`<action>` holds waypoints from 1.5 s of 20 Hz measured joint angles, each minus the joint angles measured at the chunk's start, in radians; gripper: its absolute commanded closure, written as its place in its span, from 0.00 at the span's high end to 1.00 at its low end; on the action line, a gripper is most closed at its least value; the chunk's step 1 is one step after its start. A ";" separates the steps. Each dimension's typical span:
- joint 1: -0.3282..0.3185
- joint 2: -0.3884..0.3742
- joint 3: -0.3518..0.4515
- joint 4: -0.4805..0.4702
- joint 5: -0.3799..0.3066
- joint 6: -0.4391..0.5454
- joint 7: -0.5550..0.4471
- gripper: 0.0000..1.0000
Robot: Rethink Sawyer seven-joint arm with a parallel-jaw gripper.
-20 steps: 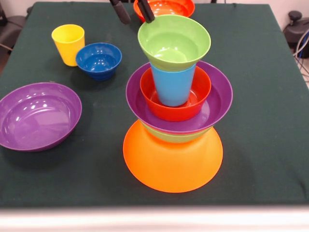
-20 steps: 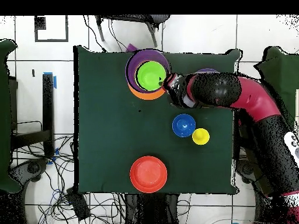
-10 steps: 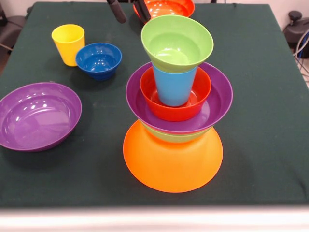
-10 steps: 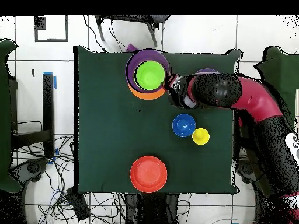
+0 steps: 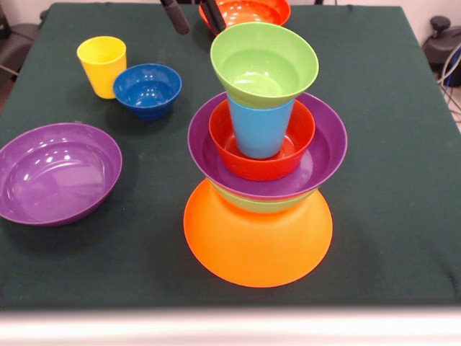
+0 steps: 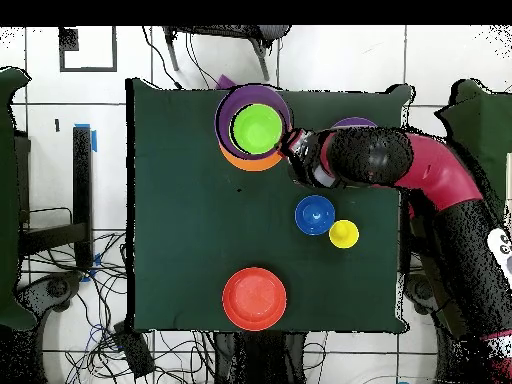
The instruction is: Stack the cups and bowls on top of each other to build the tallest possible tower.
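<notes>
On the dark green bench the tower stands toward the near edge: a big upturned orange bowl as base, a green bowl whose rim just shows above it, a wide purple bowl, a red-orange bowl nested in that, a light blue cup standing upright in the red-orange one, and a second green bowl seated on the cup's mouth, tilted slightly. Behind the top bowl the gripper shows two dark fingers spread apart, holding nothing and clear of the bowl's rim. Off the tower, a yellow cup stands just beside a small dark blue bowl, a second purple bowl sits near the left edge, and another red-orange bowl lies at the far side
</notes>
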State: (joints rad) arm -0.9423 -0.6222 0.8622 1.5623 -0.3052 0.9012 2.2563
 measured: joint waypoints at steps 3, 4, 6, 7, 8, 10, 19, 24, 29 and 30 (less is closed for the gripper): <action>0.000 -0.002 0.000 0.000 0.001 0.001 0.000 1.00; 0.000 -0.003 0.000 0.000 0.001 0.004 0.000 1.00; 0.001 -0.008 0.000 0.000 0.001 0.013 0.000 1.00; 0.002 -0.010 0.000 0.000 0.001 0.017 0.000 1.00; 0.002 -0.012 0.000 0.000 0.001 0.020 0.000 1.00; 0.006 -0.026 0.000 0.000 0.003 0.045 0.000 1.00; 0.032 -0.062 0.000 -0.028 0.020 0.169 0.000 1.00; 0.051 -0.072 0.000 -0.064 0.030 0.199 0.000 1.00; 0.069 -0.068 -0.001 -0.087 0.038 0.199 0.000 1.00; 0.071 -0.068 -0.001 -0.090 0.039 0.199 0.000 1.00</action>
State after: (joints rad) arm -0.8712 -0.6902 0.8610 1.4726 -0.2665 1.0998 2.2563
